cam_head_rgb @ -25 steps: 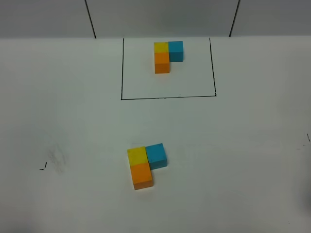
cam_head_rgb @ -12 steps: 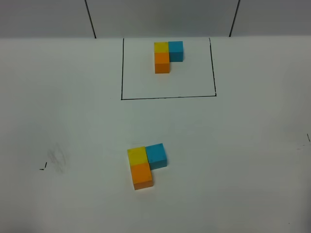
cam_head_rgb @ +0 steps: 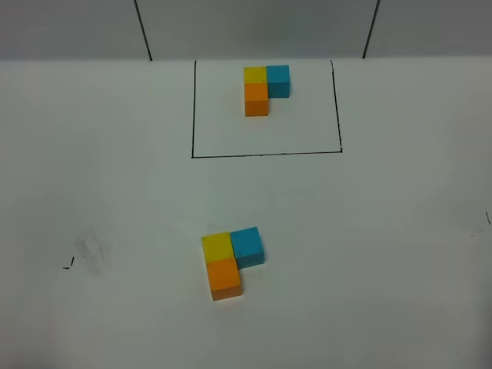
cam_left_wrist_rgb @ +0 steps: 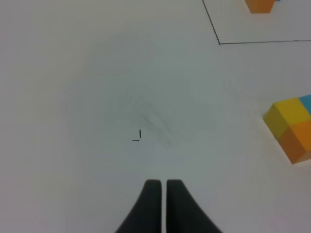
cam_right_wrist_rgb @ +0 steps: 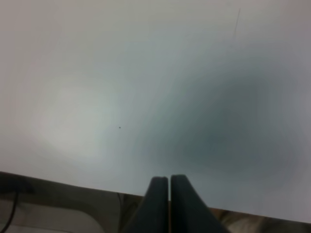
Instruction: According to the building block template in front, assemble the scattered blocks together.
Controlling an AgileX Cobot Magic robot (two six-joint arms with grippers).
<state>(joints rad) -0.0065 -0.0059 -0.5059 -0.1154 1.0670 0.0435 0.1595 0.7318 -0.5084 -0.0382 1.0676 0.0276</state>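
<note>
White matte table point(cam_head_rgb: 384, 254) carried everything. At its far side, a thin black rectangle outline point(cam_head_rgb: 265, 154) was drawn on the surface, open toward the back edge. Inside it, near the far end, sat the building block template point(cam_head_rgb: 262, 87): yellow & blue cubes side by side, orange joined in front of the yellow. Nearer the camera, approx. mid-table, lay three bigger-looking cubes touching in the same L: yellow cube point(cam_head_rgb: 217, 246), light blue cube point(cam_head_rgb: 247, 245) to its right, orange cube point(cam_head_rgb: 225, 277) in front of the yellow. Left of them, well apart, a faint grey smudge point(cam_head_rgb: 92, 250) w/ a small black tick mark point(cam_head_rgb: 69, 265) beside it.
</note>
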